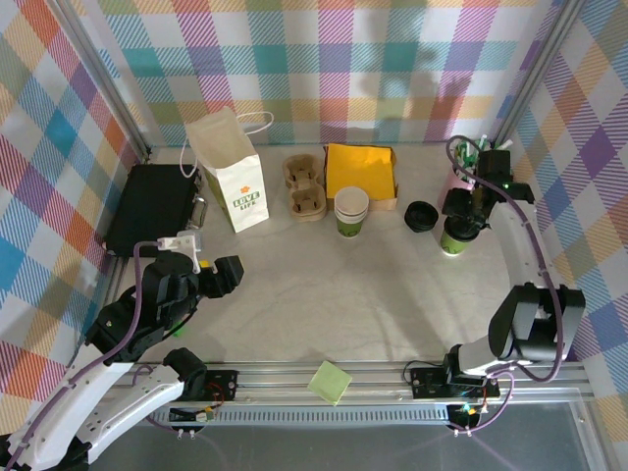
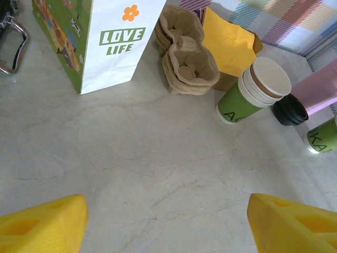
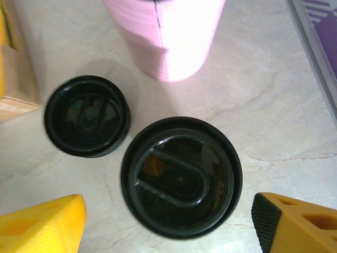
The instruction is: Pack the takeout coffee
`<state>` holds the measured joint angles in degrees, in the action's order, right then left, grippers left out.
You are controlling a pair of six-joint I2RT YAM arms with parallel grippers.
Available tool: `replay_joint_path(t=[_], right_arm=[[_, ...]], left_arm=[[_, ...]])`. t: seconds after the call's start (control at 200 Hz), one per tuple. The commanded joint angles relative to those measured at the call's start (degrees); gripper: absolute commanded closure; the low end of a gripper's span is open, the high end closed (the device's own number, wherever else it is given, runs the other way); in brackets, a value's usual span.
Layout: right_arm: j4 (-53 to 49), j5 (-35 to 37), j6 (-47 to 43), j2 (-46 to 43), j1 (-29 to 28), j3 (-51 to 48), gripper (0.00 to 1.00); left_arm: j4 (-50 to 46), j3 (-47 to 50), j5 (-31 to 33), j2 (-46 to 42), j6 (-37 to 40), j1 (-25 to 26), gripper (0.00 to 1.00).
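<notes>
The takeout coffee (image 1: 453,241) stands at the right of the table, a small cup with a green band, also at the right edge of the left wrist view (image 2: 322,137). From above, in the right wrist view, a black lid (image 3: 180,176) sits on it. My right gripper (image 1: 463,210) hangs open over it (image 3: 168,224), one yellow finger on either side of the lid and apart from it. The white paper bag (image 1: 235,179) marked LOVE LIFE stands upright at the back left (image 2: 113,42). My left gripper (image 1: 224,275) is open and empty above bare table (image 2: 167,221).
A stack of like cups (image 1: 351,211) stands mid-table, with brown cup carriers (image 1: 304,186) and a box of yellow napkins (image 1: 360,172) behind. Loose black lids (image 3: 87,116) and a pink cup (image 3: 166,31) are close to the coffee. A black case (image 1: 152,206) lies at the left.
</notes>
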<state>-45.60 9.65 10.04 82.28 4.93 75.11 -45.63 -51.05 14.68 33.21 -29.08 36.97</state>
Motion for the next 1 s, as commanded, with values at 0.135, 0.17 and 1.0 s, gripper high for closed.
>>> replay_joint_path(t=[0.135,0.17,1.0], right_arm=[[-3.31,-18.77,3.91,-10.69,0.30,0.52,0.17],[-3.04,-21.92,5.36,-12.03,0.33,-0.19,0.17],[13.30,-35.47,19.77,-20.67,-26.70,-20.02,0.18]], left_arm=[[0.85,-2.21,-0.21,1.51,0.80,-0.50,0.20],[1.17,-2.49,-0.52,2.16,0.93,-0.47,0.20],[11.60,-9.56,-3.51,26.47,3.29,-0.50,0.19]])
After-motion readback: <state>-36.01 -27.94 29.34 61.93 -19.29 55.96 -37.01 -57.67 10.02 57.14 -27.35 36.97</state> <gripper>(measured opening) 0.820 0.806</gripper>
